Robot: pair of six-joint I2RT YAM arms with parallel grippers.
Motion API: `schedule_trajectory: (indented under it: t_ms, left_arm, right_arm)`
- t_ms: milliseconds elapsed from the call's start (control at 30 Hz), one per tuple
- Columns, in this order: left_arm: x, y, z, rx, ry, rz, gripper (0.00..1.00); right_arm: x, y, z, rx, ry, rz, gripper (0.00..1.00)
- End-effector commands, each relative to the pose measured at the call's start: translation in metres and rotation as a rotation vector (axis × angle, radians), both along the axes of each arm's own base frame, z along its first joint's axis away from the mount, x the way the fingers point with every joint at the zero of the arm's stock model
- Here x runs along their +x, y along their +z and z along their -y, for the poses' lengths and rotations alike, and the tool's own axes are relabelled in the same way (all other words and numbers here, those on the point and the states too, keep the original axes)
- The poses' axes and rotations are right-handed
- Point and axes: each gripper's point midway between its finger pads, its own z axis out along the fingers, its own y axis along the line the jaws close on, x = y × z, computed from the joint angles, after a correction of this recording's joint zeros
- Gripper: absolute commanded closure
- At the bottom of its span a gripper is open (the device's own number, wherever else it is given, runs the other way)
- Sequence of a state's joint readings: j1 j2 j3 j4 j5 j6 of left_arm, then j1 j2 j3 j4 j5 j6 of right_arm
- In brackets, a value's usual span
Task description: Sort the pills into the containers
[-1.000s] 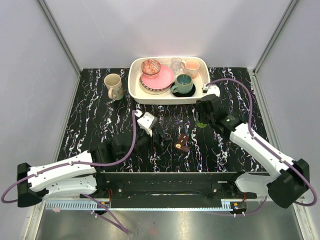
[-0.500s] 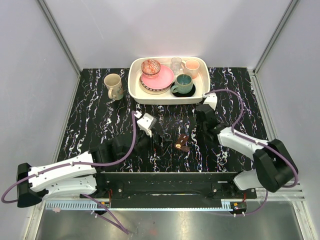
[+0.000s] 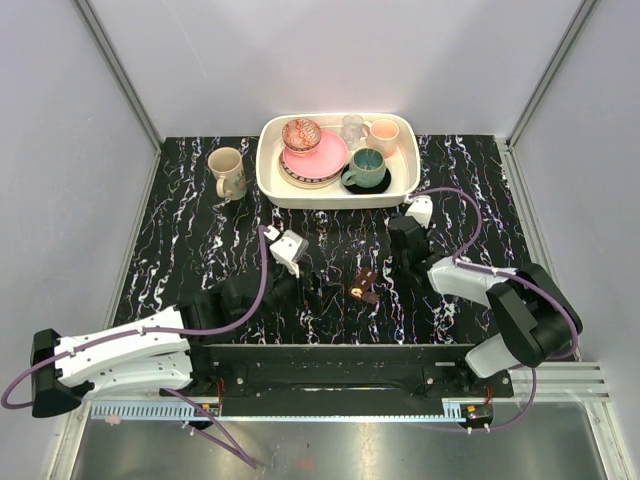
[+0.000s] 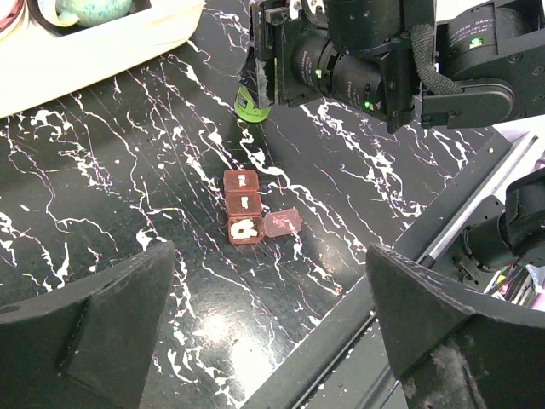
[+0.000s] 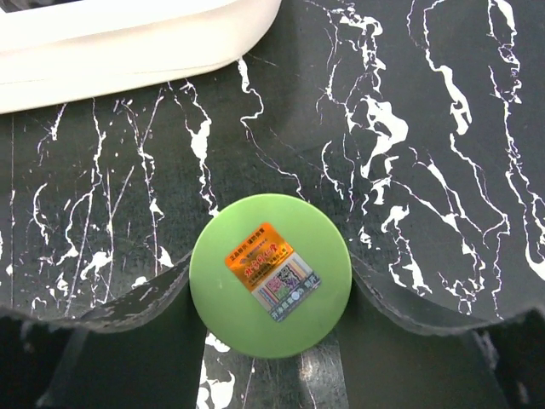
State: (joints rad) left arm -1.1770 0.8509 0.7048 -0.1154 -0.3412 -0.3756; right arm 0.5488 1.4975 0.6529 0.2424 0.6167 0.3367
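The small dark-brown pill case point(image 3: 363, 285) lies on the black marble table between the two grippers. In the left wrist view the case point(image 4: 242, 207) has its near lid point(image 4: 282, 223) flipped open, with white pills point(image 4: 244, 228) in that compartment. My left gripper point(image 3: 312, 287) is open and empty, just left of the case; its jaws stand wide apart point(image 4: 268, 341). My right gripper point(image 3: 405, 252) stands over a green-capped pill bottle point(image 5: 271, 285), and its fingers point(image 5: 111, 341) touch the cap on both sides. The bottle stands upright on the table point(image 4: 253, 102).
A white tray point(image 3: 272, 185) of crockery sits at the back centre, close behind the right gripper; its rim shows in the right wrist view point(image 5: 128, 60). A beige mug point(image 3: 227, 172) stands at the back left. The black base rail point(image 3: 330, 355) runs along the near edge.
The right arm has folded back toward its base and its gripper has come down over the green bottle, now covering it from above. The left gripper shifted slightly nearer.
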Motion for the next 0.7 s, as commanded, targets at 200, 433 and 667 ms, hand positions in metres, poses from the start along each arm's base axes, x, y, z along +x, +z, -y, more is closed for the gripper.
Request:
schedule_trajectory:
  t_ms: [200,433,667]
  left_arm:
    - [0.002,0.007,0.008,-0.052,0.000,-0.001,0.01]
    - [0.010,0.005,0.005,-0.057,0.040,-0.030,0.01]
    - [0.039,-0.023,-0.008,-0.071,0.110,-0.146,0.01]
  right_arm:
    - [-0.003,0.032,0.002,0.044,0.012,0.067,0.20]
    - [-0.012,0.109,0.000,0.078,0.076,0.153,0.15]
    - [-0.038,0.166,-0.033,0.089,0.226,0.073,0.34]
